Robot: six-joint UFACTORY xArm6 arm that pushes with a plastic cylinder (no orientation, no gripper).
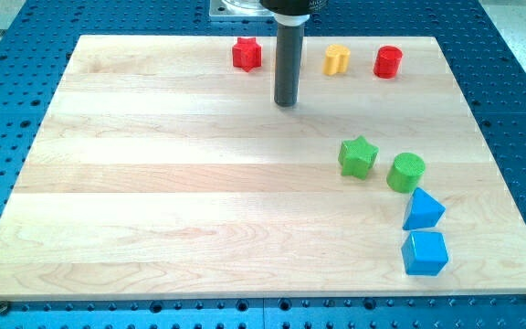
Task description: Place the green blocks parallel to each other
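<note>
A green star block [358, 156] lies right of the board's middle. A green cylinder [405, 172] sits just to its right and slightly lower, with a small gap between them. My tip [287, 103] rests on the board near the view's top, up and to the left of the green star, well apart from both green blocks.
A red star block [247, 54], a yellow block [336, 59] and a red cylinder [388, 61] line the top edge of the wooden board [153, 183]. A blue triangular block [423, 210] and a blue cube [425, 252] lie below the green cylinder.
</note>
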